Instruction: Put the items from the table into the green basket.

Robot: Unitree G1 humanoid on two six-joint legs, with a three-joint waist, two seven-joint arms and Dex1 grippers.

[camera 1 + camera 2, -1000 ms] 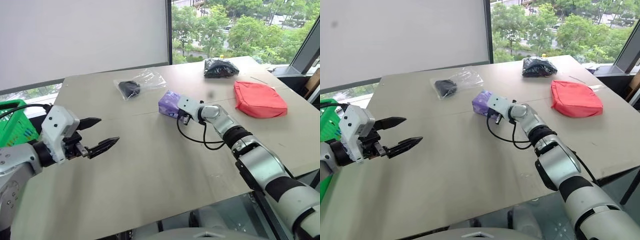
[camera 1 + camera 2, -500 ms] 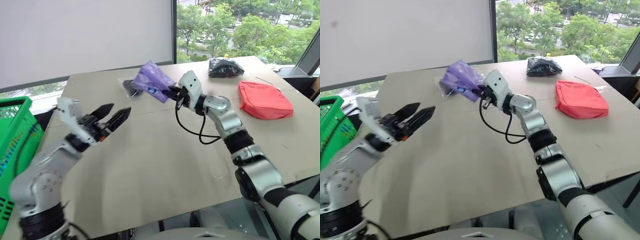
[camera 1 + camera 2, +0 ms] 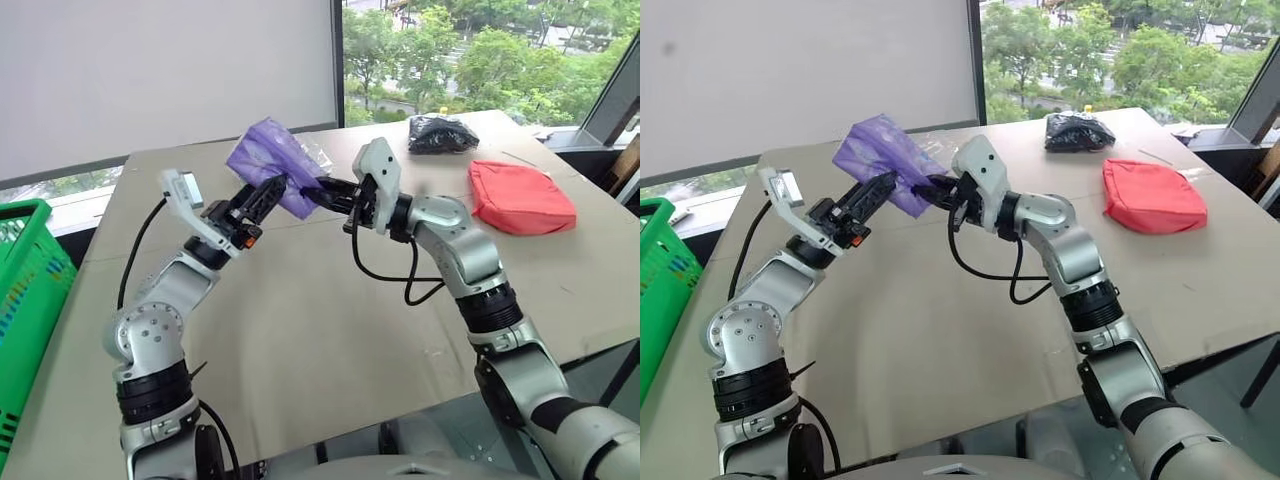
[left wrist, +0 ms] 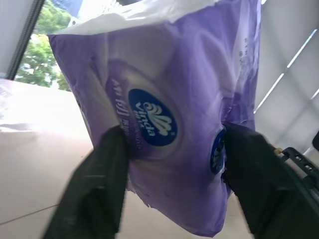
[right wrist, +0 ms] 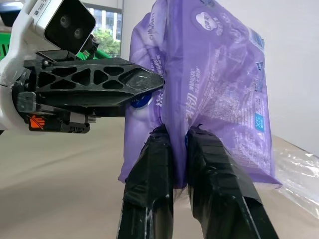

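The purple tissue pack [image 3: 266, 158] hangs in the air above the table [image 3: 330, 330], between both arms. My right gripper [image 3: 316, 192] is shut on its lower edge, pinching the wrapper between two fingers [image 5: 158, 164]. My left gripper [image 3: 266, 198] reaches it from the other side; its fingers [image 4: 99, 184] press against both flanks of the pack [image 4: 164, 114]. The black crinkly bundle [image 3: 440, 133] and the red pouch [image 3: 520, 197] lie at the far right of the table. The clear bag [image 3: 318, 152] peeks out behind the pack. The green basket [image 3: 25, 270] stands off the table's left side.
A black cable [image 3: 385, 275] loops down from my right wrist above the tabletop. The table's far edge meets a white wall and a window. Its right and near edges drop off to the floor.
My right gripper lifted the tissue pack off the table and carried it left. My left arm swung in toward it, and its open fingers closed onto the pack.
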